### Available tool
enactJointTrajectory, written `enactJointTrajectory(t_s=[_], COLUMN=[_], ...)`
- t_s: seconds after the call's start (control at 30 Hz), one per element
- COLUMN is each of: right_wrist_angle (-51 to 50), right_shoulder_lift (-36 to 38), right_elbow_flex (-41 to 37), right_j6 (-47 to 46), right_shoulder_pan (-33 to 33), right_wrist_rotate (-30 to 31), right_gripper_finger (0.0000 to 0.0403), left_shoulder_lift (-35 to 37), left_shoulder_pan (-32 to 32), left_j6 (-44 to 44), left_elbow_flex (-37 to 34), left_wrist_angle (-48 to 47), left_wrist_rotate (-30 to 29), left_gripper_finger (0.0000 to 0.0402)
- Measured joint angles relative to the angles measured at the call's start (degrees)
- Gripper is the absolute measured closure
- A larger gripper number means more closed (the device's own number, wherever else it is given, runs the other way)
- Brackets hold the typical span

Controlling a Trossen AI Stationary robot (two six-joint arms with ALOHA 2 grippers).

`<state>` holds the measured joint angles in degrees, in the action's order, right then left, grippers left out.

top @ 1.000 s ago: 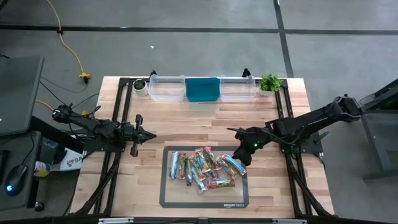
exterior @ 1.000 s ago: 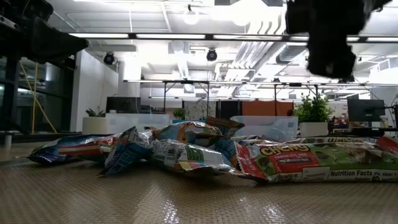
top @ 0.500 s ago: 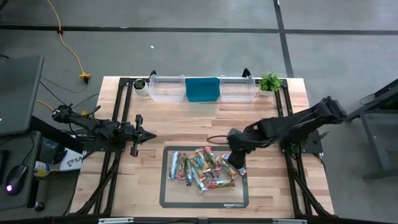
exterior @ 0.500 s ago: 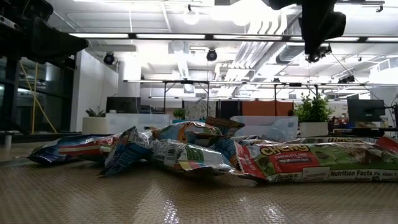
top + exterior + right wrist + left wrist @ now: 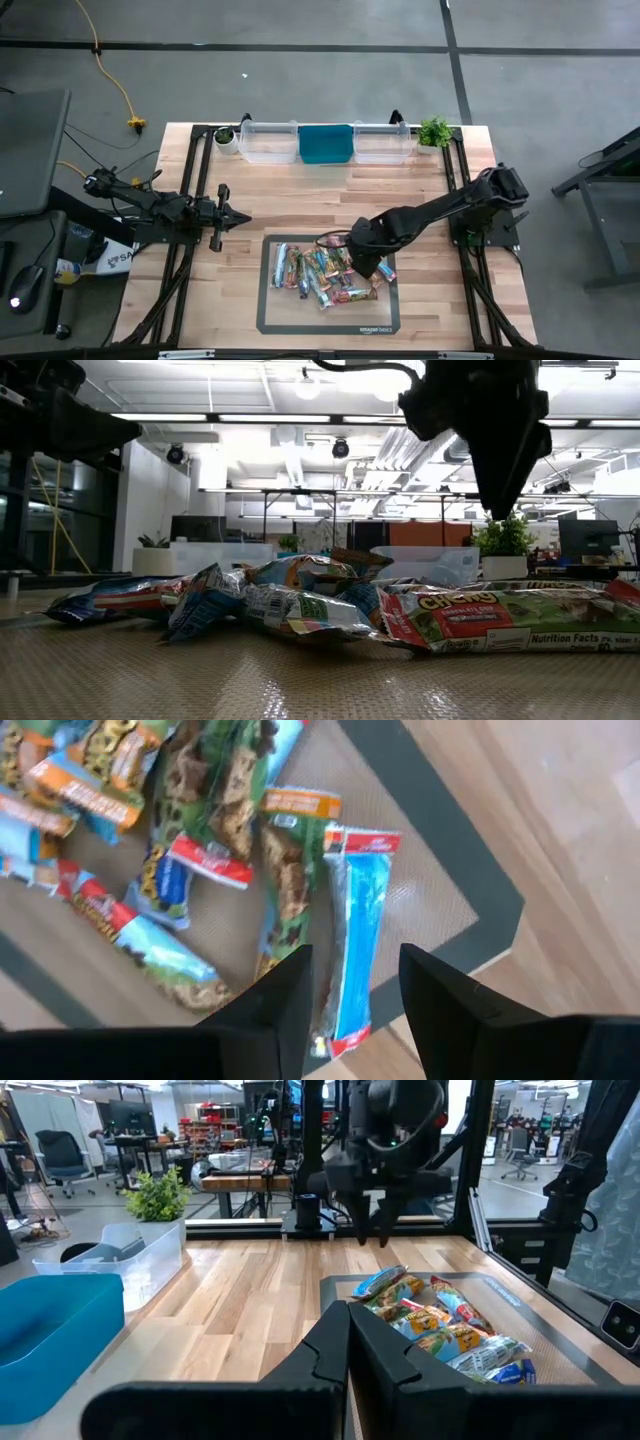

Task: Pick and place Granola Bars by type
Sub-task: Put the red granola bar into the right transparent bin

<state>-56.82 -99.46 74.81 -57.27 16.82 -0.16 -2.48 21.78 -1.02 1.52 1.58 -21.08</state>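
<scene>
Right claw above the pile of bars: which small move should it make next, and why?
Probably lower straight down. The right claw hangs open above the light-blue bar at the edge of the pile on the mat, with one finger on each side, holding nothing yet.

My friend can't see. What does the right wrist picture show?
The right gripper hangs open above a blue shiny-wrapped granola bar at the edge of a pile of shiny-wrapped granola bars. They lie on a dark-bordered mat on a light wooden table.

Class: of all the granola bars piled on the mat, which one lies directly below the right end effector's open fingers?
The light-blue bar at the pile's edge nearest the right arm, lying alone on bare mat, lined up between the right end effector fingers.
</scene>
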Motion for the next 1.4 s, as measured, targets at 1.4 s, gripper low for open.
enactJointTrajectory(t_s=[1.4], right_wrist_angle=[8.2], right_shoulder_lift=[-0.2], right_elbow_flex=[-8.2], right_j6=[-1.7], right_shoulder_pan=[1.4], right_wrist_rotate=[-1.6], right_gripper_finger=[0.0202], left_shoulder_lift=[0.0], left_shoulder_pan=[0.0], left_j6=[0.0], left_elbow_flex=[0.0], left_wrist_angle=[0.0], left_wrist_rotate=[0.0], left_gripper_finger=[0.04])
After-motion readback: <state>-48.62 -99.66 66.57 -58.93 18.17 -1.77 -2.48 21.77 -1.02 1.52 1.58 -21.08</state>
